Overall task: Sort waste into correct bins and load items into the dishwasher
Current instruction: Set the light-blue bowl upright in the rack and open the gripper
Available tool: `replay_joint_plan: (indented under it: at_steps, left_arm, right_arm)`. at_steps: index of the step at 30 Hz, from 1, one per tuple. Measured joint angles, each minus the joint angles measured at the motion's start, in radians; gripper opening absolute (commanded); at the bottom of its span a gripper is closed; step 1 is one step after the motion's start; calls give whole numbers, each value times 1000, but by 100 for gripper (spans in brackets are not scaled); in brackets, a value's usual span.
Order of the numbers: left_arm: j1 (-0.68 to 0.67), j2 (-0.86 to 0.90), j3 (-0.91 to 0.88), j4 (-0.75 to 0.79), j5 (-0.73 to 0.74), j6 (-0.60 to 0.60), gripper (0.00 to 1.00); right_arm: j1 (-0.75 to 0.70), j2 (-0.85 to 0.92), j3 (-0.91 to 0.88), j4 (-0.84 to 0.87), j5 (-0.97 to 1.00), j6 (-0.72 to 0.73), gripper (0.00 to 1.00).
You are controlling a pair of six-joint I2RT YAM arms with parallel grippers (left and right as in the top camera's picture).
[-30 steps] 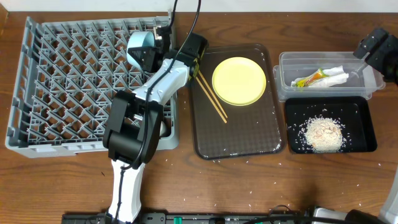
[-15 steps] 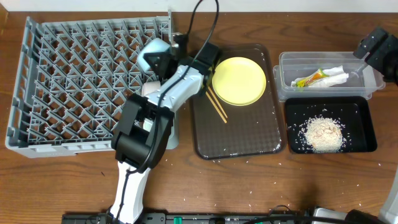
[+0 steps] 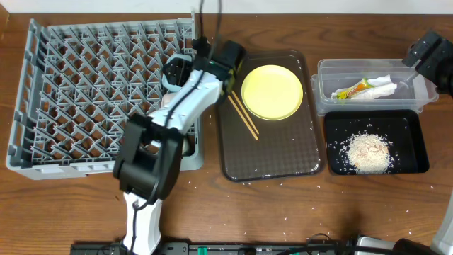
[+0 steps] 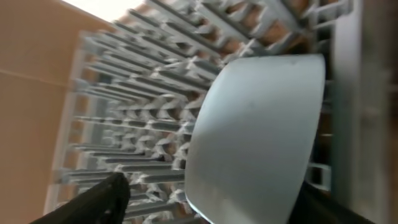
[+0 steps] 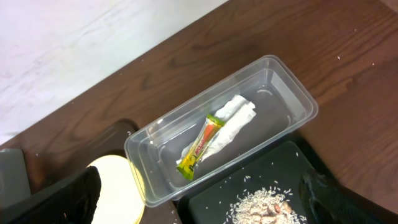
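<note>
At table's left side: dish rack (image 3: 85,92), grey plastic, peg lattice, largest item in view.
- Contents seen: light blue bowl (image 4: 261,124), 1 pc, on its side among pegs at rack's right edge, near far corner.

L gripper (image 4: 216,191): over that corner, fingers (image 4: 102,199) spread apart, one each side of bowl. One finger stands clear of bowl; can't tell whether the other touches. Not clamped on it.

Centre: brown serving tray (image 3: 283,156), flat, just beside rack.
- yellow plate (image 3: 272,92), round, on tray's far half.
- chopsticks (image 3: 242,117), 2 pcs, wood, lying together diag. just left of plate, far ends under L arm.

Right side, far: clear tub (image 3: 322,74), rectangular.
- wrapper (image 5: 200,146), orange/green, lying against napkin.
- napkin (image 5: 233,124), white, crumpled.

Right side, near: black tray (image 3: 410,124), glossy, shallow, just beside tub.
- rice scraps (image 3: 368,152), whitish heap w/ loose grains around it.

R gripper (image 5: 200,186): above tub, fingers wide apart, nothing btwn them.

Table (image 3: 318,212): dark wood, stray grains near front edge.
</note>
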Motion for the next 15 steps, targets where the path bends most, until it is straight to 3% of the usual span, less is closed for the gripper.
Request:
replay_joint_plan:
  at_steps: [9,11,15]
  left_arm:
    - [35,-266,-2,-4,421,-25,84]
    - [34,-316,-2,-10,510,-68,83]
    - [34,-350,-2,-35,712,-220,73]
  right_arm:
    - [0,0,0,0,0,0,99]
    - [0,0,0,0,0,0,99]
    - [0,0,0,0,0,0,99]
